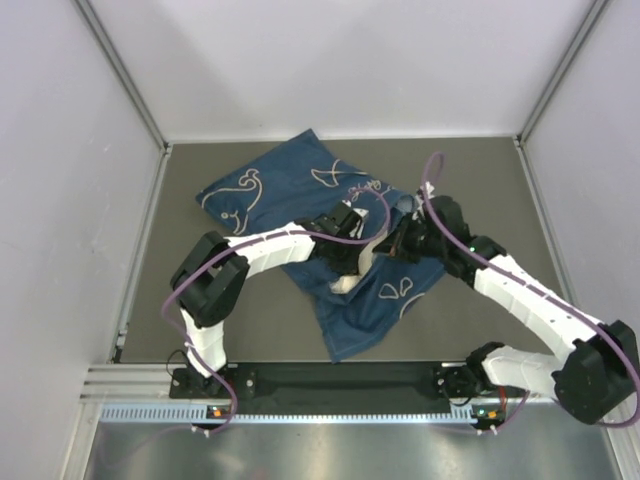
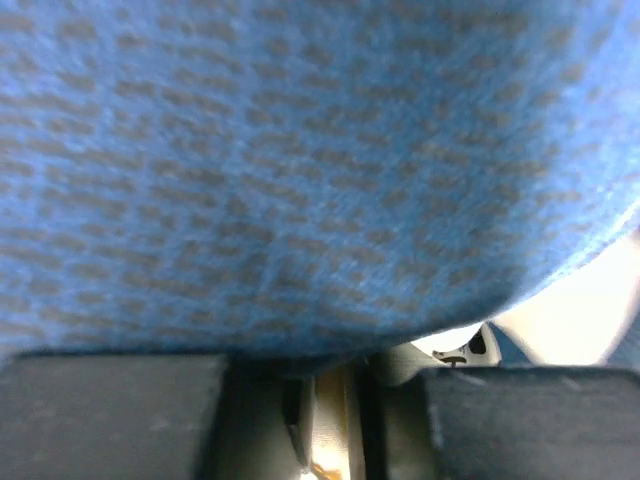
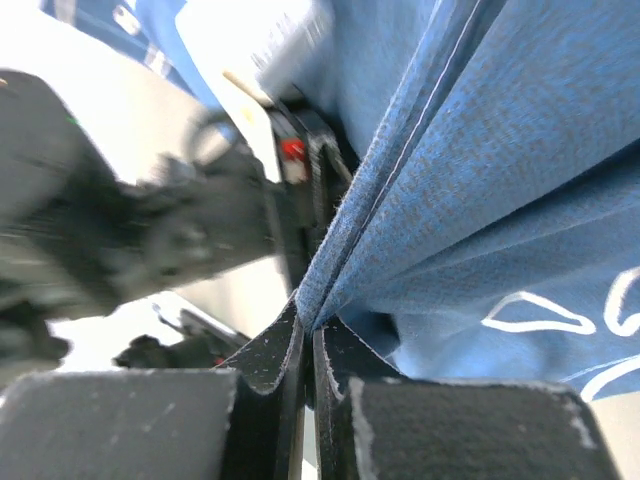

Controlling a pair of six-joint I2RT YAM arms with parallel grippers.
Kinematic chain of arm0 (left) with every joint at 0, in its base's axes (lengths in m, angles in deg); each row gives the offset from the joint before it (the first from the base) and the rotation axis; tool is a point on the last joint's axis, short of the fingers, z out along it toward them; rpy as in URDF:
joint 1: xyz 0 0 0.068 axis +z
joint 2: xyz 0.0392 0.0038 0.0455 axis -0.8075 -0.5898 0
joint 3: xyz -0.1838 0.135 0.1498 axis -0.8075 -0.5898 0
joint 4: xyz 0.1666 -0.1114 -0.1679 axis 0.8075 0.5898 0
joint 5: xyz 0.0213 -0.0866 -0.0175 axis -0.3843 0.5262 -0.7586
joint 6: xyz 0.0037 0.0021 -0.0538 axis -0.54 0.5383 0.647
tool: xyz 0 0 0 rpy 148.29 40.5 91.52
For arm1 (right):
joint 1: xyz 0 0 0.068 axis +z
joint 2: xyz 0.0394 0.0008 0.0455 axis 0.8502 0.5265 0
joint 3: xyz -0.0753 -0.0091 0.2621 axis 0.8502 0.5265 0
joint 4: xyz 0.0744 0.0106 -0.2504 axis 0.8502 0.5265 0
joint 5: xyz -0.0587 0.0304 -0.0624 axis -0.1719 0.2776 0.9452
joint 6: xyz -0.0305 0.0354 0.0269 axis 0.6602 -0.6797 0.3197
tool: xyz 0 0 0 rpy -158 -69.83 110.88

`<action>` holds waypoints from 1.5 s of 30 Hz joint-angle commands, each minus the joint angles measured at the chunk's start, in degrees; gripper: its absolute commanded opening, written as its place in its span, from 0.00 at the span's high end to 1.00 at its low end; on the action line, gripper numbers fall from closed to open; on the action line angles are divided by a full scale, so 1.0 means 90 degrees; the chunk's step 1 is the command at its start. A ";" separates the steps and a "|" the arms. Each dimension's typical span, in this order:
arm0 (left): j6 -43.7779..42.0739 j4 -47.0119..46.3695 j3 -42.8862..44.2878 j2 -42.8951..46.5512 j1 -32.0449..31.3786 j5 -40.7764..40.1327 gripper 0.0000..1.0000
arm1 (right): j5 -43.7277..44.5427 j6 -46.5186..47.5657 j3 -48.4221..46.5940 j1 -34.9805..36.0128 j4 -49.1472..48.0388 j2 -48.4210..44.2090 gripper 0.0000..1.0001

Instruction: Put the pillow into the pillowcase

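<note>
1. Writing: the pillowcase (image 1: 250, 195) carries white line drawings of whales and cursive script. None of the script can be read from the top view. In the right wrist view a white patch (image 3: 255, 40) with faint dark marks sits at the upper edge, too blurred to read.
2. Fabric: dark blue and denim-like. The left wrist view shows a close woven fleck (image 2: 300, 170). The right wrist view shows a stitched hem running along a sharp fold (image 3: 500, 200).
3. The pillowcase lies rumpled across the middle of the grey-brown surface (image 1: 480, 180), one corner pointing to the far wall and one to the near edge.
4. Pillow (image 1: 343, 286): only a cream sliver shows at the case's middle, between the two arms; the rest is hidden.
5. Right end effector (image 3: 305, 320): jaws nearly closed, pinching the folded edge of the pillowcase.
6. Left end effector (image 2: 330, 400): draped in blue cloth, so I cannot tell its grip. From above it sits (image 1: 345, 232) just beside the right one (image 1: 400, 243).
</note>
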 commanded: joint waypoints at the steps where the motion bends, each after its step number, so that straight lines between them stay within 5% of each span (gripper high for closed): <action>1: 0.0000 -0.0698 -0.0271 -0.0768 0.0079 -0.0362 0.82 | -0.1428 -0.0192 -0.0918 -0.0535 -0.0644 -0.0663 1.00; 11: -0.0059 -0.0395 -0.0310 -0.0329 0.0079 -0.0685 0.82 | -0.2386 -0.0105 -0.1864 -0.1806 -0.0401 -0.0595 1.00; 15: 0.0019 -0.0405 -0.0408 0.0810 0.0079 -0.0636 0.76 | -0.2318 0.0432 -0.1915 -0.1796 0.0205 -0.0341 1.00; 18: -0.0068 0.0238 0.0040 0.1514 0.0079 -0.0831 0.72 | -0.2017 0.0550 -0.1271 -0.1806 0.0001 -0.0555 0.85; 19: -0.0136 0.0375 0.0148 0.1662 0.0079 -0.0851 0.69 | -0.1986 0.0637 -0.1144 -0.1806 -0.0096 -0.0595 0.64; 22: -0.0273 0.0864 0.0567 0.2122 0.0079 -0.0802 0.66 | -0.1782 0.0988 -0.1064 -0.1816 -0.0039 -0.0683 0.27; 24: -0.0293 0.1147 0.0627 0.2415 0.0089 -0.0792 0.63 | -0.1353 0.1203 -0.1191 -0.1855 0.0399 -0.0731 0.18; 34: -0.0332 0.1421 -0.0250 0.3460 0.0089 -0.0850 0.59 | -0.0610 0.2229 -0.1084 -0.2548 0.0801 -0.0146 0.18; 42: -0.0488 0.2671 -0.0301 0.3471 0.0079 -0.4087 0.54 | 0.0122 0.2698 -0.0294 -0.1710 0.0362 -0.0194 0.21; 45: -0.0731 0.2264 -0.0173 0.3334 0.0089 -0.4385 0.52 | 0.0066 0.2456 0.0037 -0.1396 -0.0037 -0.0097 0.20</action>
